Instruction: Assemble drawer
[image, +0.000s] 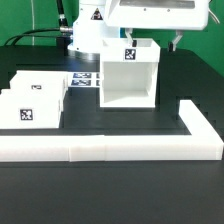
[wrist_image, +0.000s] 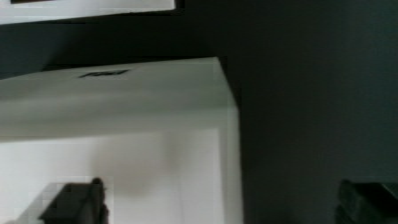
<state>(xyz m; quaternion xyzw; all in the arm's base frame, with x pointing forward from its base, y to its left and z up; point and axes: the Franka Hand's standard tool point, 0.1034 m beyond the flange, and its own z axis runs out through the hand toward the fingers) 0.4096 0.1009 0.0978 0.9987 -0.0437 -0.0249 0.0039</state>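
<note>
The white cube-like housing (image: 127, 75) stands upright in the middle of the table, open at the top, with a square tag near its top edge. In the wrist view the housing (wrist_image: 125, 120) fills the lower left of the picture, its tag showing. My gripper (image: 153, 40) hovers just above the housing's top. It is open wide and empty (wrist_image: 222, 205), with the dark fingertips (wrist_image: 75, 203) far apart and one wall of the housing lying between them below. Two small shallow tagged trays (image: 45, 90) (image: 25, 108) sit at the exterior view's left.
The long low white L-shaped border wall (image: 110, 148) runs along the front and up the exterior view's right side. The marker board (image: 85, 78) lies flat between the trays and the housing. The robot base stands behind the housing.
</note>
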